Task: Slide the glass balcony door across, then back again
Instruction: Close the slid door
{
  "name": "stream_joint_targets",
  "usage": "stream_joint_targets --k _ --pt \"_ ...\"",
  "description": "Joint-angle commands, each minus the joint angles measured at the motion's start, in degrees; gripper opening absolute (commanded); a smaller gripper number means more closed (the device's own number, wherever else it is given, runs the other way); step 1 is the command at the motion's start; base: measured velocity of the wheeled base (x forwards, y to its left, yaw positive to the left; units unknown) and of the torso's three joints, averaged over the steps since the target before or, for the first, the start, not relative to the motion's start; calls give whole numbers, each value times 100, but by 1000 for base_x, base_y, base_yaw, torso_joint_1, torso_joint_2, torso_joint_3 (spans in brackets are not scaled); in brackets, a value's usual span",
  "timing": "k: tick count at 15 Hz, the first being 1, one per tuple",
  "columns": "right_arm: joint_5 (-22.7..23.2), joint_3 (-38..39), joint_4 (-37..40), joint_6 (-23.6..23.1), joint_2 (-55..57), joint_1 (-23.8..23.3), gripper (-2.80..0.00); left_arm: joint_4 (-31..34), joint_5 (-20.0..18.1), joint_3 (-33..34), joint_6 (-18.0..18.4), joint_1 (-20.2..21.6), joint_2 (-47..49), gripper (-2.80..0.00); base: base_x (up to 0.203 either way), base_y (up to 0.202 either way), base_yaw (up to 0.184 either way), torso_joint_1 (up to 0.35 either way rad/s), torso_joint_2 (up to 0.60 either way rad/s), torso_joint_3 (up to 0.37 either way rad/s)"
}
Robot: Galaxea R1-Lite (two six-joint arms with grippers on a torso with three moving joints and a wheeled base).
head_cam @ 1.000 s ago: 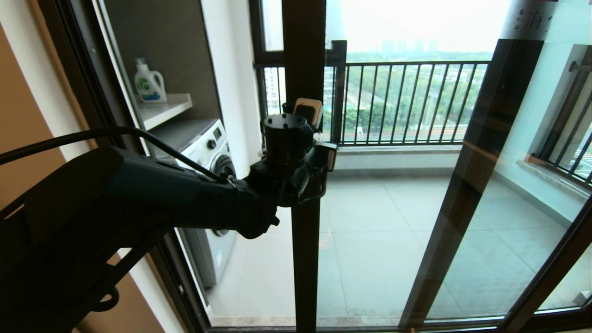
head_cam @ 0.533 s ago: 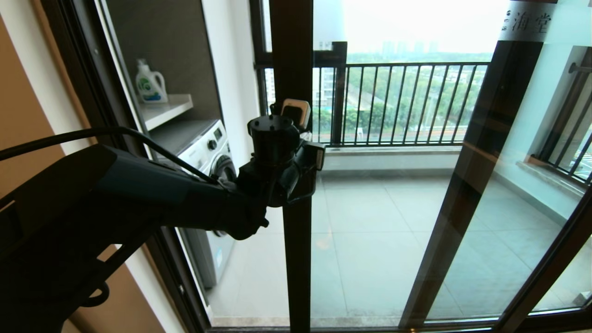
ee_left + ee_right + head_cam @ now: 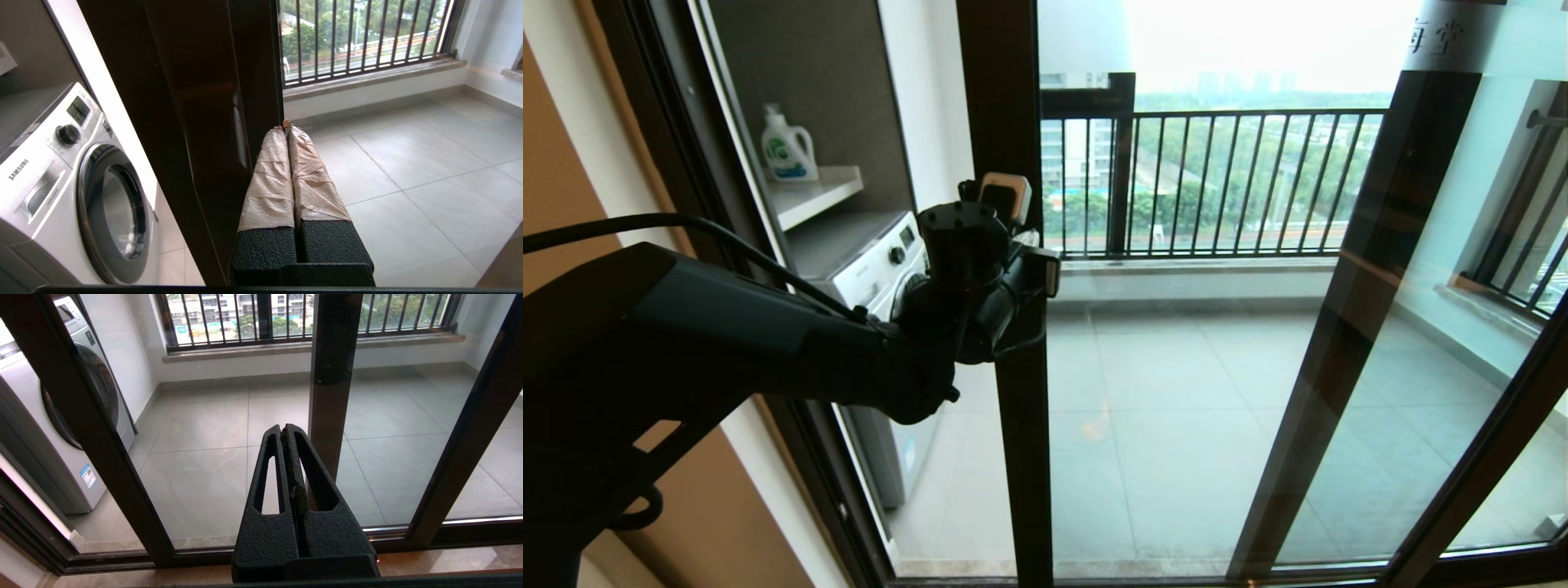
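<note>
The glass balcony door point(image 3: 1176, 367) is a clear panel with a frosted strip of characters point(image 3: 1437, 37) near its top. Its dark brown leading stile point(image 3: 1005, 425) stands upright left of centre. My left gripper point(image 3: 1023, 241) is at mid height on the glass side of that stile. In the left wrist view its tape-wrapped fingers point(image 3: 267, 175) are shut with nothing between them, and one finger lies flat against the stile point(image 3: 204, 122). My right gripper point(image 3: 284, 428) is shut and empty, held low in front of the glass; the head view does not show it.
A white washing machine point(image 3: 886, 261) and a shelf with a detergent bottle point(image 3: 787, 147) sit behind the gap at the left. A second dark stile point(image 3: 1347, 327) slants at the right. Black railing bars point(image 3: 1217, 180) close the tiled balcony's far side.
The door's stile and my left gripper have moved together to the left, narrowing the gap by the washing machine. The frosted characters have shifted left too.
</note>
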Motion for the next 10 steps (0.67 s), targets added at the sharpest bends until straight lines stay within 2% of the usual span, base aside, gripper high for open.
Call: stream_joint_targets --k 1,4,8,10 --pt "1 70 -3 2 7 1 -280 -50 11 311 -16 16 -257 -280 0 0 0 0 0 0" --pt "1 69 -3 2 7 1 -280 -514 -3 651 -3 180 -458 -280 0 0 0 0 0 0" --pt "1 70 -3 2 7 1 -280 -593 -49 782 -19 553 -512 -280 0 0 0 0 0 0" --pt "1 67 -3 2 7 1 -280 -593 -135 912 -20 604 -573 -280 0 0 0 0 0 0"
